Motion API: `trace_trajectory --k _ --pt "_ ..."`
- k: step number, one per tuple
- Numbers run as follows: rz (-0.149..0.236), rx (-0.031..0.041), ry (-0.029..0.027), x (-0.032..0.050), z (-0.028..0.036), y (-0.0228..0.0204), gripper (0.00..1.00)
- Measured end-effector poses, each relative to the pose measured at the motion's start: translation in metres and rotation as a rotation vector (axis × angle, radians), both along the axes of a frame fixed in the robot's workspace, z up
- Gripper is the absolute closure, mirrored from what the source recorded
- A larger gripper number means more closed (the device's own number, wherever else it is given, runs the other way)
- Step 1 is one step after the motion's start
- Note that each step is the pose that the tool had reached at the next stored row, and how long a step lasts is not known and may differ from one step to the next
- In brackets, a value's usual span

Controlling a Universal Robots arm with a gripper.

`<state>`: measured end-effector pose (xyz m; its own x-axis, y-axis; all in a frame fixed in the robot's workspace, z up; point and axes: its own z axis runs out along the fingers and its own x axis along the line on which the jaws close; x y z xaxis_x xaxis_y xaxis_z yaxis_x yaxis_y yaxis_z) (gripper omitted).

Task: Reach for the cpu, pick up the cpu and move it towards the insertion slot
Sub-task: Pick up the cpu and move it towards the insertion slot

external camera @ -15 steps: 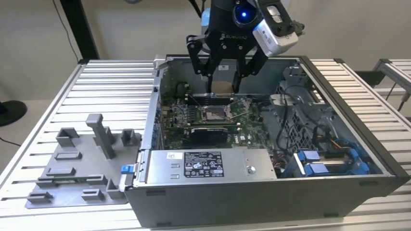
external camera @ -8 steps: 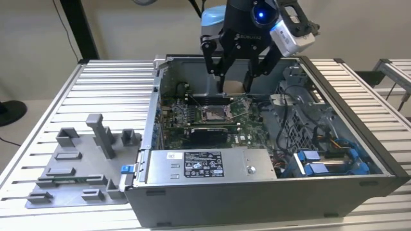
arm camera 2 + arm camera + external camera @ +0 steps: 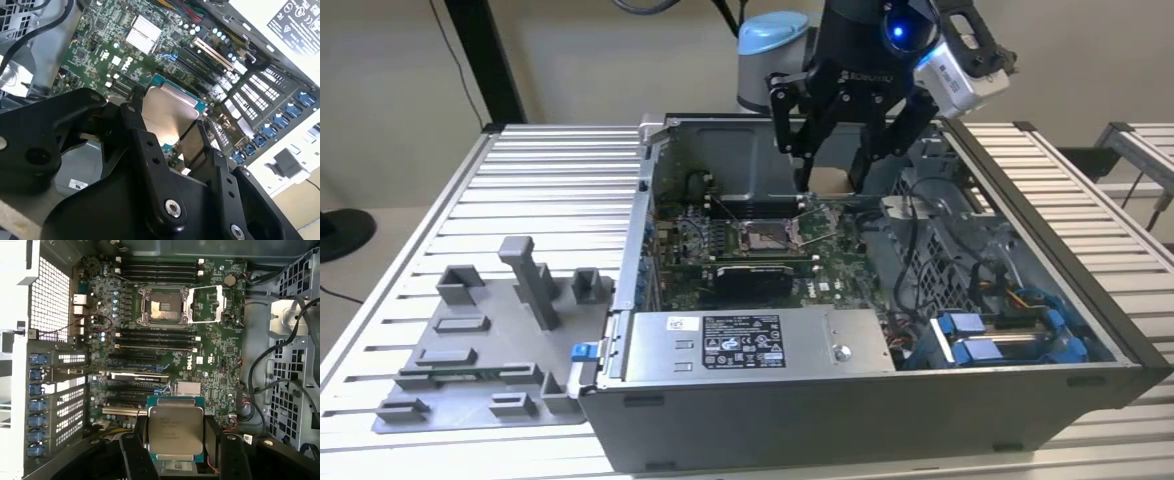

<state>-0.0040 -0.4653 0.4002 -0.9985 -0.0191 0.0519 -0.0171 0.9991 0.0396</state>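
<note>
cpu (image 3: pixel 175 432) sits between the gripper (image 3: pixel 176 440) fingers (image 3: pixel 134 452), pinched at two opposite edges, silvery face toward the camera in both wrist views, green substrate edge showing around it. Jaws closed down to chip width, nothing else in them. In the exterior view the gripper (image 3: pixel 833 170) hangs above the open computer case (image 3: pixel 881 420), over the middle part of the green motherboard (image 3: pixel 834 290); the cpu (image 3: pixel 830 178) shows as a small tan patch between the black fingers. Chip is off the board, up in the air. insertion slot (image 3: pixel 164 306) is open, metal frame around a dark centre, load plate flipped to one side; in the exterior view the slot (image 3: pixel 765 236) lies lower and toward the exterior view's left of the gripper, apart from it. Arm comes down from above the far case wall, wrist pointing roughly straight down. Grey fixture tray (image 3: pixel 474 345) sits on the table at the exterior view's left.
</note>
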Motion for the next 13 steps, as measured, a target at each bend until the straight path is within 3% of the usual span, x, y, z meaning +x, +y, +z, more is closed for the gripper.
trace_trajectory --k 8,11,13 --pt "0.0 0.0001 0.0002 -0.0001 -0.0001 0.001 1.0" --pt "0.0 0.0001 0.0001 -0.0036 -0.0003 0.0085 1.0" --pt "0.0 0.0001 -0.0002 -0.0069 -0.0006 0.0162 1.0"
